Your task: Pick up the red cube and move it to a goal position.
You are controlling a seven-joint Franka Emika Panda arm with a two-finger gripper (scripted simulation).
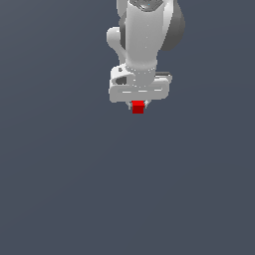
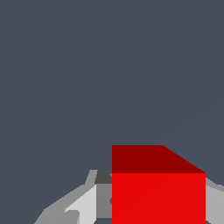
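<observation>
My pincer (image 1: 138,104) points down from my white arm (image 1: 142,40). It is shut on the red cube (image 1: 138,107). The little cube sits right between my two fingers, and its lower part sticks out under them. In my wrist view the red cube (image 2: 158,192) looks very big, with a gray finger (image 2: 83,203) pressed close on each side. All around is plain dark gray.

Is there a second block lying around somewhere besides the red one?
No: in the exterior view, only the red cube, tucked under the gripper, shows against the plain grey ground.
</observation>
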